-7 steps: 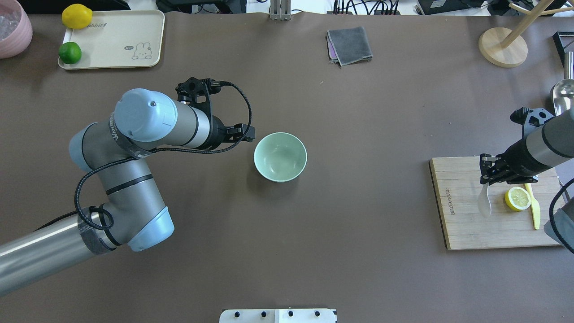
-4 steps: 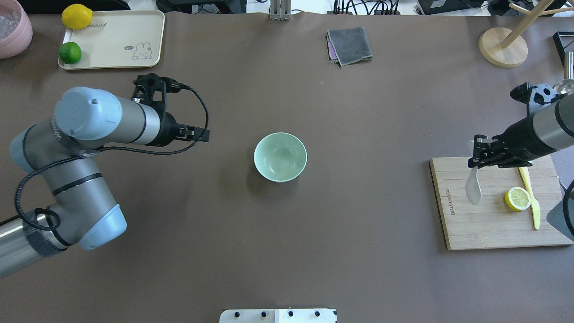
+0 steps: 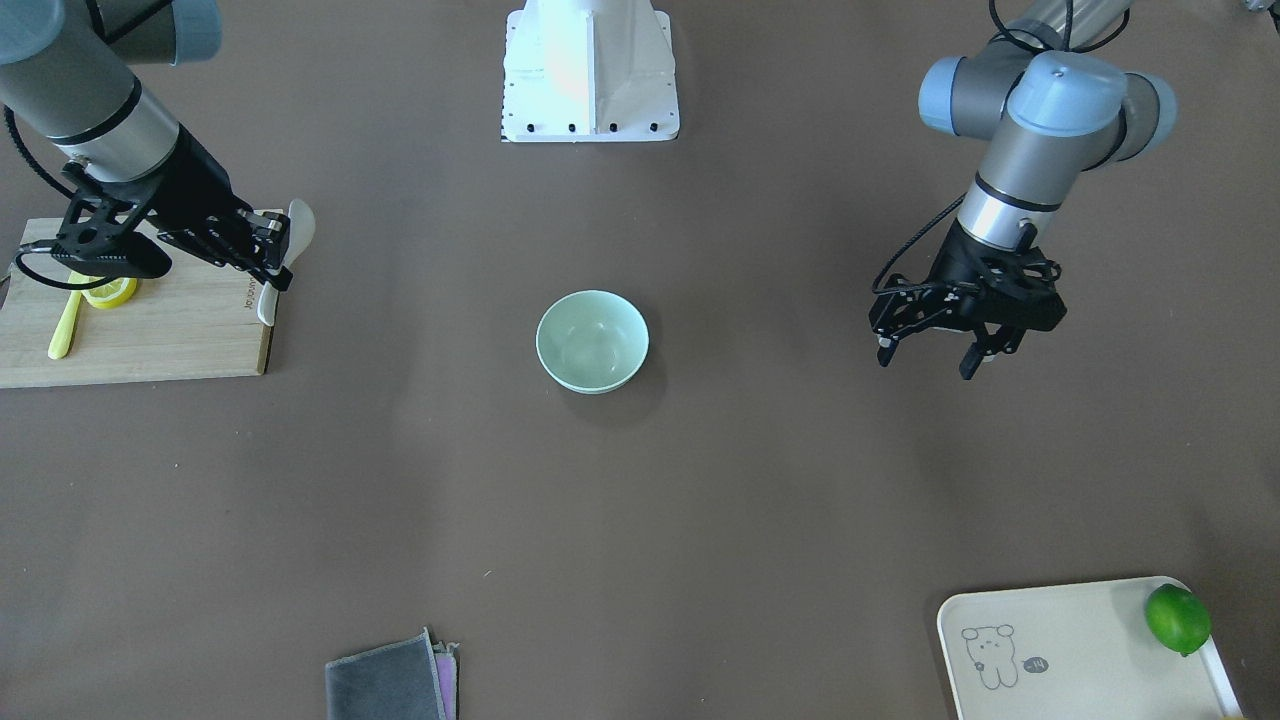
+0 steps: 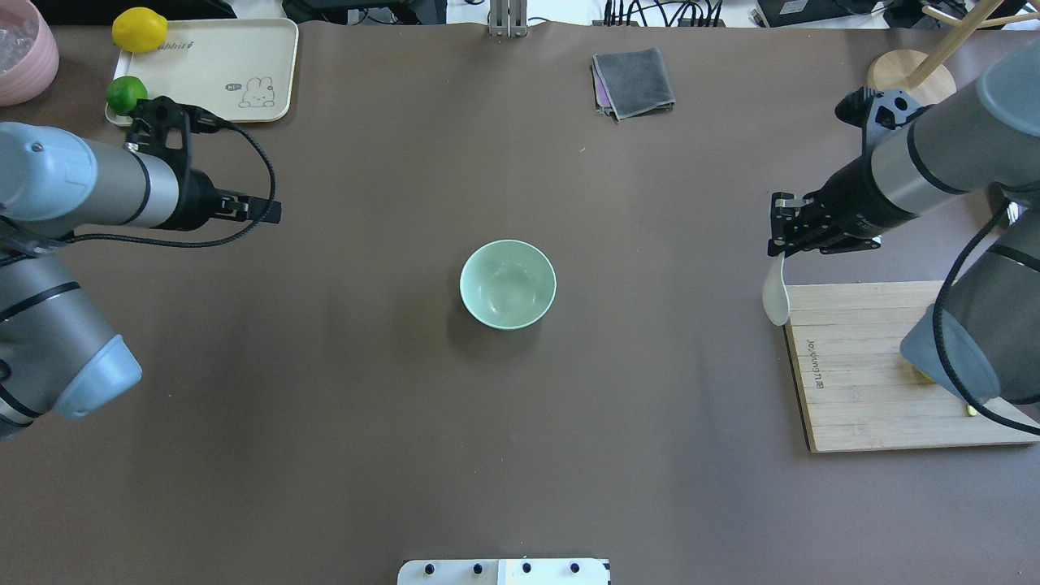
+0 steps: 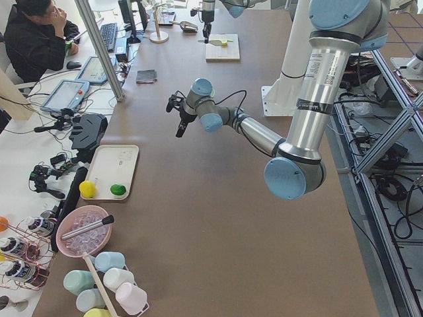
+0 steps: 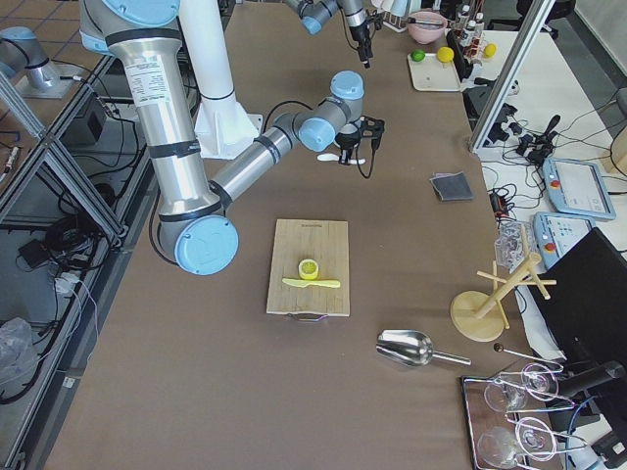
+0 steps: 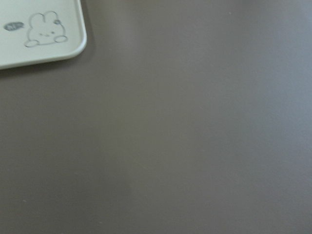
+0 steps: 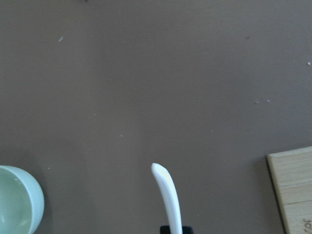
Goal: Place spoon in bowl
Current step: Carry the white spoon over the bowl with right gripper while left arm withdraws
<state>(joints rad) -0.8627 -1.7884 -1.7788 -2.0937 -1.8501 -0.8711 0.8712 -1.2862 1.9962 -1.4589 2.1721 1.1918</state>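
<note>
The pale mint-green bowl (image 4: pixel 508 284) stands upright and empty at the table's middle; it also shows in the front view (image 3: pixel 592 340) and at the right wrist view's lower left (image 8: pixel 17 204). My right gripper (image 4: pixel 782 237) is shut on the white spoon (image 4: pixel 776 299) and holds it in the air just off the cutting board's left edge, well right of the bowl. The spoon's scoop (image 3: pixel 299 224) hangs toward the robot's side and its handle (image 8: pixel 166 192) points ahead. My left gripper (image 4: pixel 272 213) is open and empty, far left of the bowl; its fingers (image 3: pixel 972 362) stand apart.
A wooden cutting board (image 4: pixel 877 366) with a lemon half (image 3: pixel 110 292) and a yellow knife (image 3: pixel 65 325) lies at the right. A cream tray (image 4: pixel 211 73) with a lime (image 4: pixel 126 91) and a lemon (image 4: pixel 140 28) sits far left. A grey cloth (image 4: pixel 634 81) lies at the back.
My right gripper has lifted the spoon off the cutting board and carried it left, past the board's edge. My left arm has drawn back from beside the bowl toward the tray.
</note>
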